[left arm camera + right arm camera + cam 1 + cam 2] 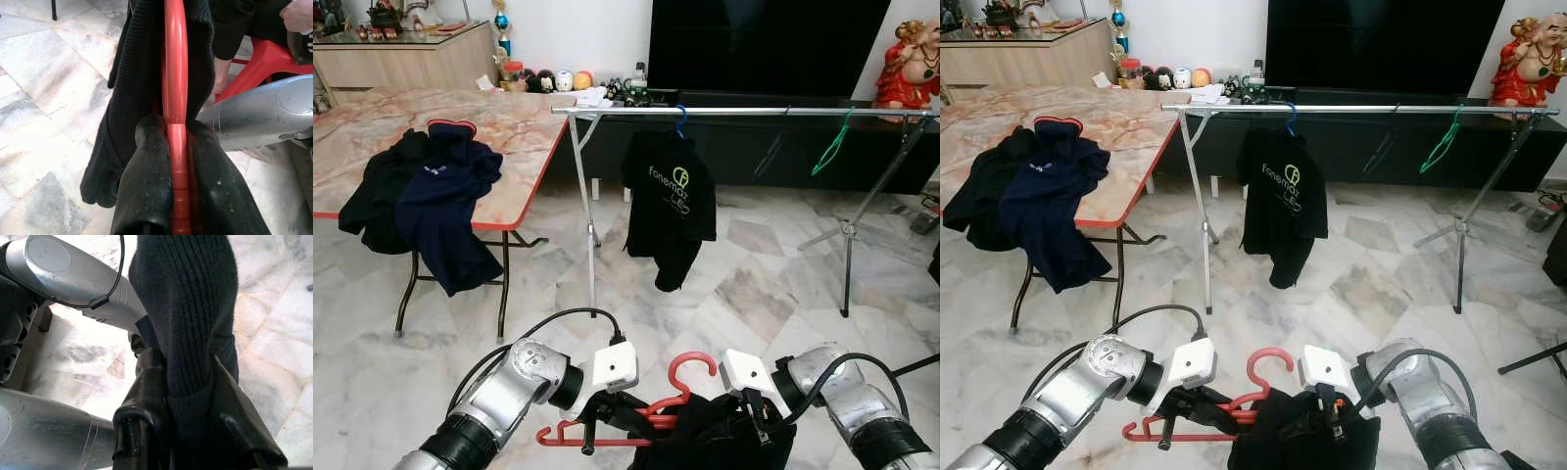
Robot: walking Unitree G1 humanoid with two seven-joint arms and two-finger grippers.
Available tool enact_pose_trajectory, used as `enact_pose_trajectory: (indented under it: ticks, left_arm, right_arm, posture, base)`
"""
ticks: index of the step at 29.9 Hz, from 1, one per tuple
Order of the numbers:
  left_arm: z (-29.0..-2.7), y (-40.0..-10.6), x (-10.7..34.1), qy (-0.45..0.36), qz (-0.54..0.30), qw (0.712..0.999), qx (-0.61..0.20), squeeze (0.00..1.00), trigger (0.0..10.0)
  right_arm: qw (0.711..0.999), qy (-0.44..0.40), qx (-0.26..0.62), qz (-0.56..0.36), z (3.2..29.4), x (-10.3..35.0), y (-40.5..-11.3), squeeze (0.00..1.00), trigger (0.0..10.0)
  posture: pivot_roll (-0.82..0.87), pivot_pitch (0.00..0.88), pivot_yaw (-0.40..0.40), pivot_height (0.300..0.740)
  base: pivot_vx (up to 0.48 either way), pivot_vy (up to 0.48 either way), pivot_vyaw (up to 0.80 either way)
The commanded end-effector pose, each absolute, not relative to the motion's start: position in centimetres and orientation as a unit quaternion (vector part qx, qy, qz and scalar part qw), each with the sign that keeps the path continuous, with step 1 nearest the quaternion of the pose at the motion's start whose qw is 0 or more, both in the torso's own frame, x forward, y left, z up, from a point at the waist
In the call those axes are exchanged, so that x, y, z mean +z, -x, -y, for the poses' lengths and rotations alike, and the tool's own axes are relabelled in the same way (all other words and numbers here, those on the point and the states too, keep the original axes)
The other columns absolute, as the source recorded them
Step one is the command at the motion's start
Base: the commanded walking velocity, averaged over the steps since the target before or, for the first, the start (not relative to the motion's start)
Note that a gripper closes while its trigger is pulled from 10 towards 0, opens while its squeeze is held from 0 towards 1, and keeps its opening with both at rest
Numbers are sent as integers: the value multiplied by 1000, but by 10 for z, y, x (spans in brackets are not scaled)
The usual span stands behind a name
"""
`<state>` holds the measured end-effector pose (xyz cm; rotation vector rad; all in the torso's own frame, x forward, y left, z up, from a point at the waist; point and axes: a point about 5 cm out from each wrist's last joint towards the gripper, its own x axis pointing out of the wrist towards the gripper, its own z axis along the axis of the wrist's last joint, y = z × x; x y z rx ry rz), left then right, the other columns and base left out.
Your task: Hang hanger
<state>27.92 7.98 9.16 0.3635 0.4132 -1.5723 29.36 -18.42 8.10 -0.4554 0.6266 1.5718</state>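
The silver metal clothes rail (744, 113) stands ahead of and above both grippers, its long axis running left to right across the robot's front. The left gripper (607, 416) pinches the red plastic hanger (651, 411) on its bar, and the right gripper (754, 416), just beside it, is pressed together on the black knitted garment (715, 441) draped over that hanger. The hanger's bar lies roughly parallel to the rail, its hook rising upward between the grippers. The arms look equally near the rail.
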Motion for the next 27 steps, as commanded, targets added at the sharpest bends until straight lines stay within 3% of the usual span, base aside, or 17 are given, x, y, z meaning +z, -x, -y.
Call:
enact_pose_trajectory:
  ticks: [1,27]
  left_arm:
    - [-69,-284,109,-166,-141,672,-707,0,10000]
    - [-71,-292,108,-183,-141,691,-685,0,10000]
  right_arm:
    - [642,203,694,-257,176,85,-297,0,0]
    - [653,214,680,-256,173,81,-300,0,0]
  posture:
    - [-21,5,-28,740]
    - [-17,0,-18,740]
  base:
    - [0,0,0]
    - [0,0,0]
